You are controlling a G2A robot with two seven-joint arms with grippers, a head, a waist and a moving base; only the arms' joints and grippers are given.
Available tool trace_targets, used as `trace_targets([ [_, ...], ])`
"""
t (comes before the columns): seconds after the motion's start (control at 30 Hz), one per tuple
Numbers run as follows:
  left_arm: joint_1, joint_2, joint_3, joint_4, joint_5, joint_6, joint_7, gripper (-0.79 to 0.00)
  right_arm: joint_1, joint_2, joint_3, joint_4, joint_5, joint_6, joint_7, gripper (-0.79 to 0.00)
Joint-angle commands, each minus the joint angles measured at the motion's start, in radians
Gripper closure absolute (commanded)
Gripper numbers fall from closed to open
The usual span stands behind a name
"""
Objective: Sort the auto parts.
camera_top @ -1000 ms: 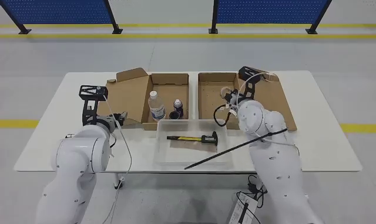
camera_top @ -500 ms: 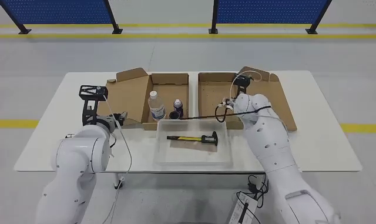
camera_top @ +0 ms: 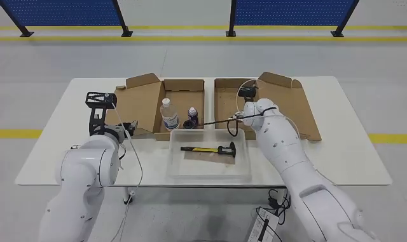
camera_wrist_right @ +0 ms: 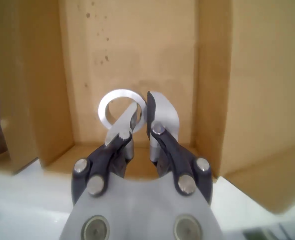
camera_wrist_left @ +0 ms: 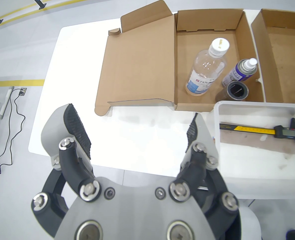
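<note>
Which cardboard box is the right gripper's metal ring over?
The right box, its floor bare under the metal ring; the other box holds a clear bottle, a spray can and a dark can.

A white bench [camera_top: 359, 150] stands on a pale floor [camera_top: 191, 58] crossed by yellow lines [camera_top: 191, 37]. Beyond it stand blue panels [camera_top: 60, 6] on black feet. Beside the bench a black cable [camera_wrist_left: 24, 121] trails from what may be a floor socket [camera_wrist_left: 22, 91].

Looks like a robotics test hall: blue partition screens [camera_top: 60, 6] across the top, yellow floor lines [camera_top: 191, 37], one white table [camera_top: 356, 147].
</note>
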Motion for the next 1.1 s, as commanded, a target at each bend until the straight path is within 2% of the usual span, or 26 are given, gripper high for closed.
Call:
trace_targets([
  [0.0, 0.0, 0.0, 0.0, 0.0, 0.0, 0.0, 0.0, -0.785, 0.015, -0.007, -0.011, 0.037, 0.007, -0.004, -0.009, 0.0],
  [0.5, 0.0, 0.0, 0.0, 0.0, 0.0, 0.0, 0.0, -0.785, 0.099, -0.052, -0.05, 0.242, 0.069, -0.012, -0.055, 0.0],
  [1.07, 0.0, 0.0, 0.0, 0.0, 0.0, 0.0, 0.0, -0.785, 0.147, -0.093, -0.06, 0.362, 0.128, 0.088, -0.083, 0.0],
])
